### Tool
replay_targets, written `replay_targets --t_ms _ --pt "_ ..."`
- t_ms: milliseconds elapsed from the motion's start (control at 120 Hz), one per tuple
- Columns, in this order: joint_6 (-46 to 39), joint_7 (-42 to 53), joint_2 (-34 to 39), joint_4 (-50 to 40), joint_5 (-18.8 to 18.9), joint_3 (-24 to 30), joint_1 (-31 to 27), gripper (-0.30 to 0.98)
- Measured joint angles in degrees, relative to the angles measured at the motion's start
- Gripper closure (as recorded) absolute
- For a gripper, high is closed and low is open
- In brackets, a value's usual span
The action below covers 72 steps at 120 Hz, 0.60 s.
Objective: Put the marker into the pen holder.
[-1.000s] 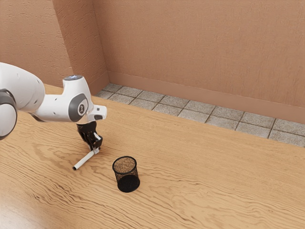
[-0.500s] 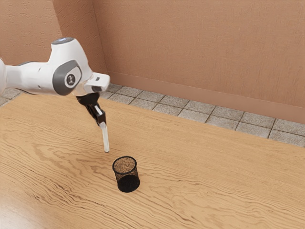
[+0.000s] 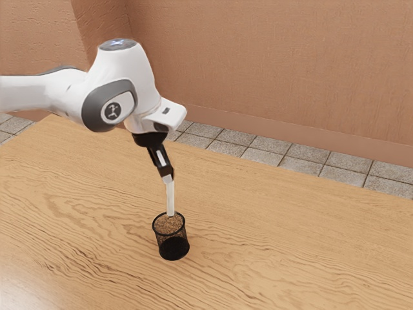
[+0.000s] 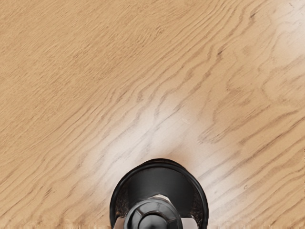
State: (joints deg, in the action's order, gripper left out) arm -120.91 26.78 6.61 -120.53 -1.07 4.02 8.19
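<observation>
In the exterior view, the white and grey robot arm (image 3: 113, 97) enters from the exterior view's left, above the light brown wood-grain table (image 3: 290, 258). Its black two-finger gripper (image 3: 168, 177) is closed on the upper end of the slim white marker (image 3: 170, 197), the fingers apart only by the marker's thickness. The marker hangs nearly upright, its lower end at the mouth of the round black mesh pen holder (image 3: 174, 248); whether that end is below the rim I cannot tell. The pen holder stands upright on the table, well in from the long edge beside the grey tiled floor (image 3: 258, 155) and well apart from the corner at the exterior view's upper left. In the wrist view, the marker's round black end is close beneath the hand, overlapping the pen holder's open mouth, with the dark rim curving around it and bare wood grain beyond.
</observation>
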Motion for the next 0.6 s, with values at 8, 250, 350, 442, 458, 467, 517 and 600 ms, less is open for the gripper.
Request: replay_targets --t_ms 8,250,350,442,458,467,517,600 --pt "0.1 -0.1 0.1 -0.2 0.0 0.0 -0.1 0.68" --pt "1.3 -2.4 -1.1 -1.9 0.1 0.1 -1.0 0.67" --pt "1.3 -3.1 -3.5 -1.7 0.0 -0.2 -1.0 0.66" --pt "1.3 -3.6 -5.0 -1.6 0.0 -0.4 -1.0 0.65" --pt "1.3 -3.7 -5.2 -1.6 0.0 -0.4 -1.0 0.65" --pt "1.3 -3.7 -5.3 -1.6 0.0 -0.5 -1.1 0.65" --pt "1.3 -3.9 -6.0 -1.8 -0.1 -0.5 -1.2 0.63" --pt "1.4 -4.3 -7.0 -1.6 -0.2 -0.5 -1.4 0.51"
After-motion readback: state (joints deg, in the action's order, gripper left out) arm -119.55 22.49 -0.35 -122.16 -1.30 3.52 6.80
